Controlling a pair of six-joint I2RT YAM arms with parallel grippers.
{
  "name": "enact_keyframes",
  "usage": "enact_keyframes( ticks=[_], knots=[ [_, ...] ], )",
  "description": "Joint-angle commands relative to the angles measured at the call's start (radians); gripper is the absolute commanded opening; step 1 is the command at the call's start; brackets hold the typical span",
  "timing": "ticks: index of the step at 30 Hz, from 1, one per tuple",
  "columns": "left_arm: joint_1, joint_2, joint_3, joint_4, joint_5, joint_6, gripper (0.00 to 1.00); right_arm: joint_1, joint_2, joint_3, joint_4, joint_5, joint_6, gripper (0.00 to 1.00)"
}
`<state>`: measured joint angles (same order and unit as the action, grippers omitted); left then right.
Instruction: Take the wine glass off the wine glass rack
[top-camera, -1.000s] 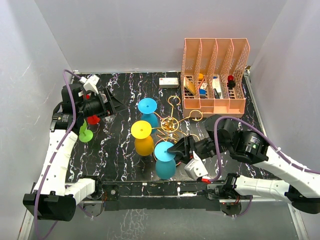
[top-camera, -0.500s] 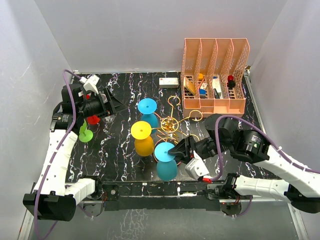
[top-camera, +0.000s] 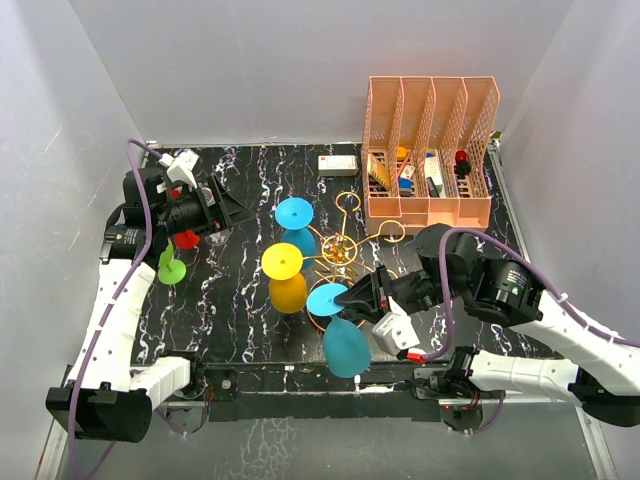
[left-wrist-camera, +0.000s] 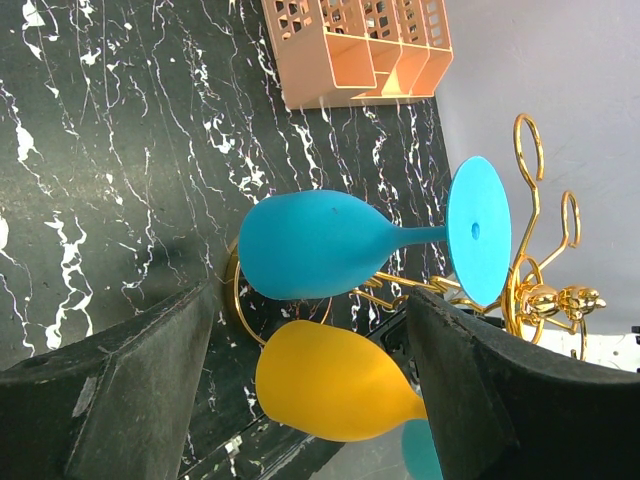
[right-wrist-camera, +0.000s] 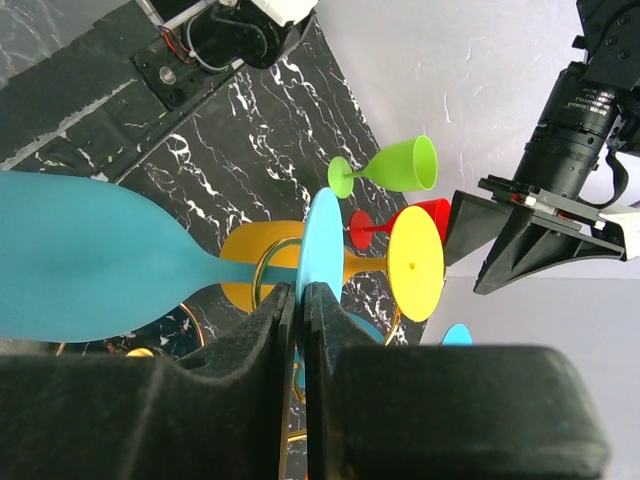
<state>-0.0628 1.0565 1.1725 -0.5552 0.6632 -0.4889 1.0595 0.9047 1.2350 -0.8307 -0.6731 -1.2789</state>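
Observation:
The gold wine glass rack (top-camera: 340, 248) stands mid-table with a yellow glass (top-camera: 285, 275) and a blue glass (top-camera: 296, 215) hanging on it. My right gripper (top-camera: 352, 298) is shut on the round foot of a second blue wine glass (top-camera: 347, 347), whose bowl tilts toward the table's front edge. In the right wrist view the fingers (right-wrist-camera: 302, 295) pinch that foot disc (right-wrist-camera: 325, 240), and the bowl (right-wrist-camera: 90, 260) lies to the left. My left gripper (top-camera: 225, 212) hovers open to the left of the rack, and in its own view (left-wrist-camera: 310, 300) nothing is held.
A green glass (top-camera: 170, 265) and a red glass (top-camera: 185, 238) stand on the black marbled table (top-camera: 240, 330) under the left arm. An orange slotted file organizer (top-camera: 430, 150) stands at the back right, with a small white box (top-camera: 337, 163) beside it.
My right gripper has closed on the near blue glass's foot. The glass has tipped, its bowl swinging toward the front edge. The left arm has not moved.

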Motion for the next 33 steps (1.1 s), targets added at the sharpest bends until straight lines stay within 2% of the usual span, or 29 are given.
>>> enact_keyframes(
  ticks=[1,18,33],
  knots=[
    [-0.003,-0.026,0.028,-0.014,0.002,0.018,0.76,0.006,-0.018,0.002,0.019,0.028,0.023,0.08],
    [-0.003,-0.015,0.041,-0.015,-0.002,0.029,0.76,0.006,-0.076,-0.11,0.246,0.134,0.091,0.08],
    [-0.003,-0.03,0.055,-0.051,-0.034,0.053,0.76,0.006,-0.086,-0.139,0.35,0.255,0.142,0.08]
  ],
)
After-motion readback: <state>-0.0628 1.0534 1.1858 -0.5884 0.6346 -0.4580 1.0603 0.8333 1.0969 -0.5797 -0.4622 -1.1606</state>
